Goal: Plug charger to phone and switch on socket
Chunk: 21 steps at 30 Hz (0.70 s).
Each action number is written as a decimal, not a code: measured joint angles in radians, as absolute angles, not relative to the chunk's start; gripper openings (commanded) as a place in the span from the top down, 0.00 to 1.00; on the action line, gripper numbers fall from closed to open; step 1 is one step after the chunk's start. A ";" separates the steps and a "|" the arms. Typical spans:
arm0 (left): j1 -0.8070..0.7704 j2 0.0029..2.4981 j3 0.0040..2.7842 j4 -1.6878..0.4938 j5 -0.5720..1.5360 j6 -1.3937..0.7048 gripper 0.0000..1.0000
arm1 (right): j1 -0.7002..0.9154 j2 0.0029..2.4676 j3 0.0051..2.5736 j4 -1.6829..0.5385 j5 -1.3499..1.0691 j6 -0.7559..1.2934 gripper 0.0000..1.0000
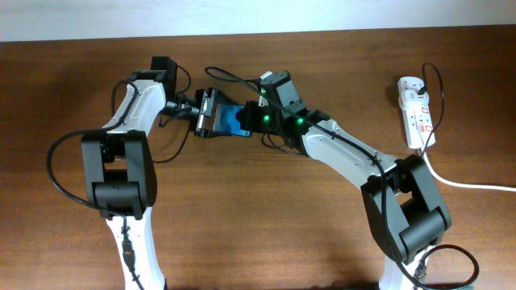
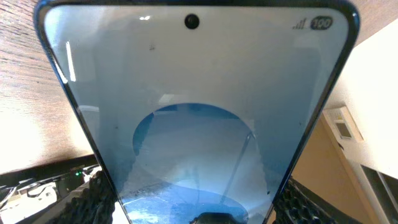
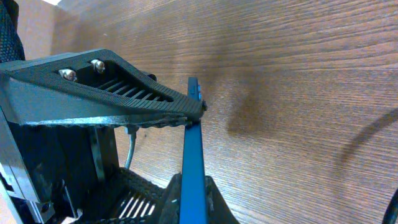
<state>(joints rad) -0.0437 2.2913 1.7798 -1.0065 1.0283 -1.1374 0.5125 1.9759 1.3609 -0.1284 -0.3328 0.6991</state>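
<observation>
The phone (image 1: 231,121), black-framed with a blue screen, is held off the table between my two grippers at the back middle. My left gripper (image 1: 206,113) is shut on its left end. In the left wrist view the screen (image 2: 193,118) fills the frame, with a jaw on each side at the bottom. My right gripper (image 1: 256,120) is shut on its right end. In the right wrist view the phone (image 3: 193,155) shows edge-on between the fingers. The white socket (image 1: 415,109) lies at the far right. A thin black charger cable (image 1: 439,101) loops beside it. Its plug tip is not visible.
The socket's thick white cord (image 1: 472,184) runs off to the right edge. The robots' black cables (image 1: 230,77) (image 1: 53,161) arc above the phone and left of the left arm. The table is brown wood (image 1: 266,217).
</observation>
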 measured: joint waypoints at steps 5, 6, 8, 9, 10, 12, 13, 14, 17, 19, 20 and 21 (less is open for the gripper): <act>-0.044 2.291 1.779 -1.004 0.991 -1.081 0.01 | 0.509 1.976 1.360 -0.127 -0.360 0.680 0.96; -0.044 2.291 1.779 -1.004 0.990 -1.080 0.01 | 0.509 1.976 1.360 -0.127 -0.361 0.679 0.96; -0.044 2.291 1.779 -0.994 0.990 -1.077 0.00 | 0.484 1.976 1.360 -0.126 -0.373 0.678 0.96; -0.044 2.291 1.778 -0.965 0.990 -1.065 0.00 | 0.455 1.974 1.359 -0.127 -0.384 0.677 0.96; -0.043 2.291 1.776 -0.933 0.996 -1.038 0.01 | 0.421 1.968 1.359 -0.128 -0.391 0.677 0.96; -0.039 2.292 1.773 -0.756 1.085 -0.849 0.00 | 0.334 1.923 1.356 -0.141 -0.413 0.687 0.96; -0.036 2.292 1.772 -0.731 1.118 -0.795 0.00 | 0.315 1.912 1.356 -0.130 -0.435 0.697 0.96; -0.033 2.293 1.771 -0.664 1.195 -0.668 0.02 | 0.290 1.901 1.356 -0.093 -0.488 0.728 0.96; -0.033 2.293 1.771 -0.653 1.353 -0.443 0.04 | 0.274 1.899 1.355 -0.028 -0.568 0.849 0.96; -0.036 2.293 1.771 -0.653 1.391 -0.375 0.06 | 0.280 1.899 1.355 0.006 -0.557 0.972 0.96; -0.044 2.293 1.771 -0.652 1.407 -0.342 0.08 | 0.290 1.899 1.355 0.007 -0.547 1.011 0.96; -0.047 2.293 1.771 -0.645 1.411 -0.335 0.08 | 0.298 1.899 1.353 0.026 -0.525 1.048 0.96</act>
